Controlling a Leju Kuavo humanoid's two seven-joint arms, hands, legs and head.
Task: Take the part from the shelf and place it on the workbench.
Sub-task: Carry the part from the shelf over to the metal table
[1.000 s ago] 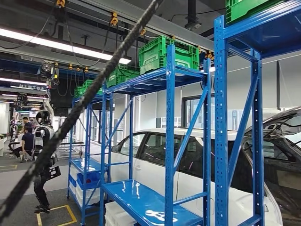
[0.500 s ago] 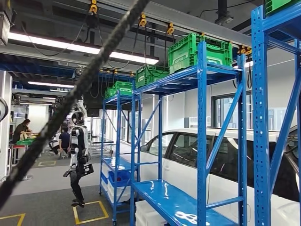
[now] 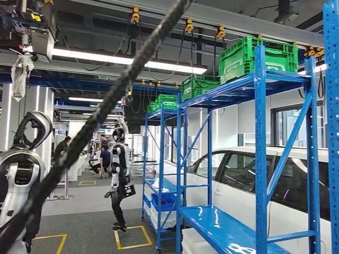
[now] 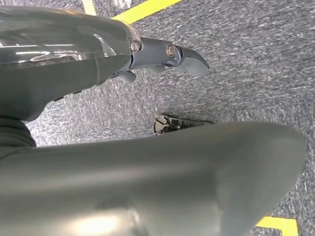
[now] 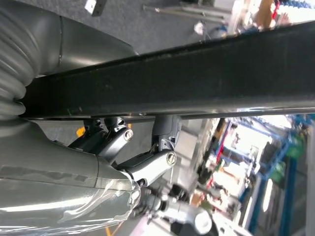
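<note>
Right hand (image 5: 122,147) grips black part (image 5: 185,78) | left hand (image 4: 163,54) empty (hanging)

Shelving racks (image 3: 259,159) look like glossy blue painted metal, crates (image 3: 256,55) up top are green ribbed plastic, floor (image 4: 252,73) is rough speckled grey carpet-ish stuff.
</note>
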